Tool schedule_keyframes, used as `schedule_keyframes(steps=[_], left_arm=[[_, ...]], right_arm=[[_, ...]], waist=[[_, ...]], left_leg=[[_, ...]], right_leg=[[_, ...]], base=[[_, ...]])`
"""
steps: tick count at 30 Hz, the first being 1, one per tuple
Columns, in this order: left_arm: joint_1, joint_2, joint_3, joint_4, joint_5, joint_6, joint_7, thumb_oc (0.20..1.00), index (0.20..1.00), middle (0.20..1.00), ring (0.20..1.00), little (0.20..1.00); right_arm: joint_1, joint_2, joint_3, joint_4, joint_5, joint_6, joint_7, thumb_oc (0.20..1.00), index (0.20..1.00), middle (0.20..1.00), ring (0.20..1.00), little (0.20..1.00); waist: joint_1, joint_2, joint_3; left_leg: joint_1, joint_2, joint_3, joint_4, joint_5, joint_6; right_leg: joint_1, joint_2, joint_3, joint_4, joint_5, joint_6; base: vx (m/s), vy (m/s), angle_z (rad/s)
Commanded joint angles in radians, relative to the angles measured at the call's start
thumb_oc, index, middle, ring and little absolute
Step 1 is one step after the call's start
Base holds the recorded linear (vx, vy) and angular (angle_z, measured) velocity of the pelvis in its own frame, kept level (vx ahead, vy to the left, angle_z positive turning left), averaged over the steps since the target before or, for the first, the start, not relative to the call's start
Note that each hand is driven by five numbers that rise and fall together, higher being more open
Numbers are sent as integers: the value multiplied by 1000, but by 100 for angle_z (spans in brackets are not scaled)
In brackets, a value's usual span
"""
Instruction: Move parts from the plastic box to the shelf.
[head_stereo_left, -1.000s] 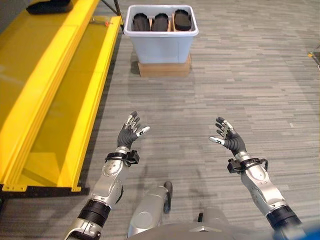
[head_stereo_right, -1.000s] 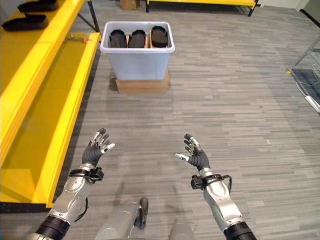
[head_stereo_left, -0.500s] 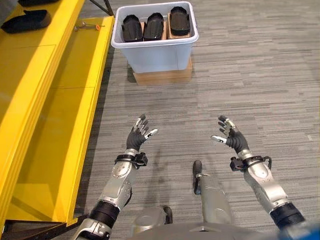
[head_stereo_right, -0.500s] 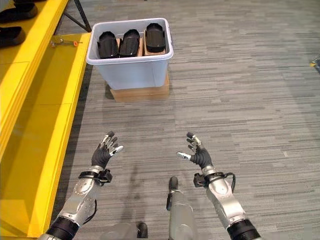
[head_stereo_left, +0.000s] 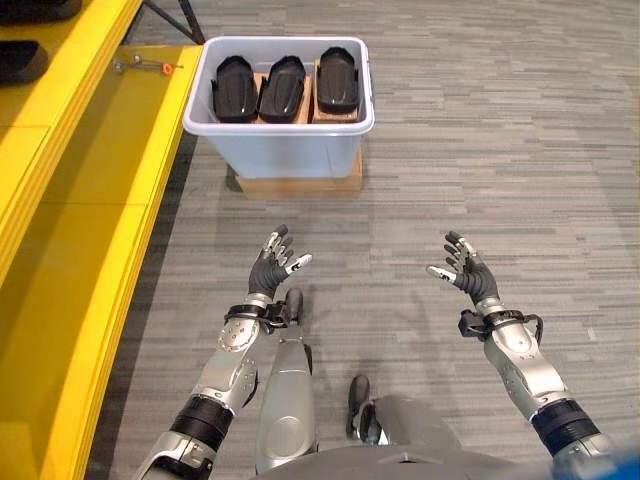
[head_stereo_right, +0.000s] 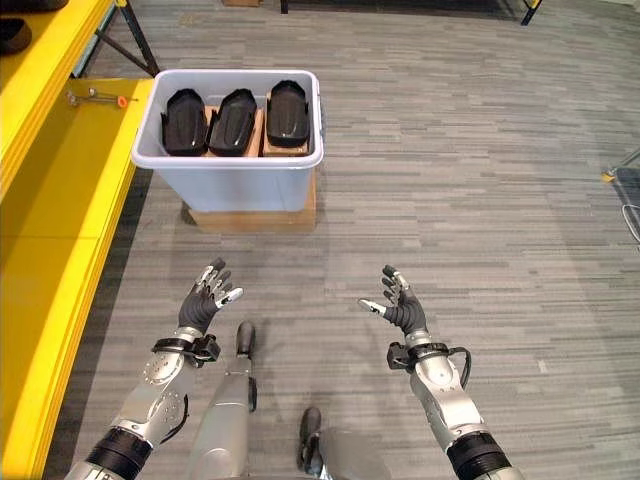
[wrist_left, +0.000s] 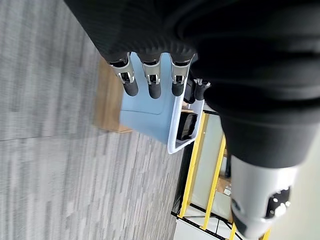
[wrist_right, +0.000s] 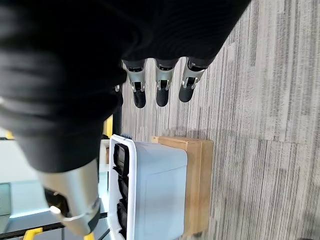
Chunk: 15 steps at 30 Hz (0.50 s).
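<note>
Grey plank floor (head_stereo_left: 500, 150) w/ yellow racking (head_stereo_left: 70, 200) alongside.

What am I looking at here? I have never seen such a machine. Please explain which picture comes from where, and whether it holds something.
This is a humanoid robot. The two wide pictures come from cameras in its head, looking down. The two close pictures come from cameras on its wrists. Its left robot hand and right robot hand are raised, open and hold nothing. Ahead on the floor stands a plastic box on a flat wooden block; inside are three black parts. On the robot's left is a yellow shelf.
</note>
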<state>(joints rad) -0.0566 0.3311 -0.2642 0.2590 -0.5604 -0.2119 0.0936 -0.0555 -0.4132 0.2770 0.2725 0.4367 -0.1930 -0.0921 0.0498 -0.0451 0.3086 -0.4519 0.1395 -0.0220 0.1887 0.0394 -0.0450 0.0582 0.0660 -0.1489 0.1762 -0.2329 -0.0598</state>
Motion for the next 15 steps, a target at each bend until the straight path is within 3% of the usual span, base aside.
schedule_keyframes(steps=[1, 4, 5, 6, 8, 10, 13, 14, 15], left_arm=[[-6, 28, -4, -101, -5, -63, 2, 1000, 1000, 1000, 1000, 1000], [-27, 40, 1, -102, 10, -71, 20, 1000, 1000, 1000, 1000, 1000], [-27, 40, 1, -102, 10, -71, 20, 1000, 1000, 1000, 1000, 1000], [-29, 43, 6, -100, 16, -69, 27, 1000, 1000, 1000, 1000, 1000], [-38, 48, 4, -99, 27, -64, 38, 1000, 1000, 1000, 1000, 1000], [-41, 54, 5, -100, 36, -60, 36, 1000, 1000, 1000, 1000, 1000], [-47, 53, 4, -94, 39, -61, 34, 1000, 1000, 1000, 1000, 1000], [-65, 49, 1, -82, 33, -65, 36, 1000, 1000, 1000, 1000, 1000], [-65, 43, 8, -78, 34, -66, 39, 1000, 1000, 1000, 1000, 1000]], right_arm=[[18, -24, -43, -79, -11, -57, 9, 1000, 1000, 1000, 1000, 1000], [0, -11, -41, -83, -16, -49, 3, 1000, 1000, 1000, 1000, 1000], [0, -11, -41, -83, -16, -49, 3, 1000, 1000, 1000, 1000, 1000], [2, -6, -42, -87, -18, -47, 5, 1000, 1000, 1000, 1000, 1000], [-2, 5, -32, -87, -21, -44, 5, 1000, 1000, 1000, 1000, 1000], [-3, 5, -24, -91, -27, -42, 12, 1000, 1000, 1000, 1000, 1000], [-9, 7, -18, -90, -21, -41, 17, 1000, 1000, 1000, 1000, 1000], [-28, 9, -14, -88, -14, -44, 13, 1000, 1000, 1000, 1000, 1000], [-35, 8, -15, -87, -17, -46, 7, 1000, 1000, 1000, 1000, 1000]], waist=[[5, -7, -46], [9, -29, -78], [9, -29, -79], [9, -35, -90], [-8, -22, -92], [-24, -5, -78], [-44, 8, -61], [-62, 11, -46], [-74, 6, -38]], left_leg=[[84, -14, 10, 75, 15, -26], [25, -73, 59, 198, -88, 16], [23, -74, 59, 202, -90, 17], [22, -99, 71, 239, -140, 38], [78, -140, 91, 222, -181, 97], [131, -149, 93, 189, -192, 111], [192, -162, 89, 150, -198, 112], [236, -173, 92, 124, -208, 107], [266, -181, 94, 119, -221, 99]], right_leg=[[-45, -207, 43, 100, 68, 149], [-40, -284, 51, 91, 134, 182], [-40, -284, 51, 91, 134, 183], [-48, -306, 59, 123, 178, 188], [-149, -335, 81, 338, 356, 172], [-214, -322, 68, 398, 354, 163], [-295, -269, 64, 424, 277, 152], [-347, -248, 22, 363, 218, 139], [-360, -247, -11, 265, 212, 143]], base=[[235, 194, -28], [280, 268, 25], [294, 297, -1], [278, 350, 21], [314, 451, 26], [214, 281, 8], [162, 146, -10], [302, 107, 5], [309, 58, 15]])
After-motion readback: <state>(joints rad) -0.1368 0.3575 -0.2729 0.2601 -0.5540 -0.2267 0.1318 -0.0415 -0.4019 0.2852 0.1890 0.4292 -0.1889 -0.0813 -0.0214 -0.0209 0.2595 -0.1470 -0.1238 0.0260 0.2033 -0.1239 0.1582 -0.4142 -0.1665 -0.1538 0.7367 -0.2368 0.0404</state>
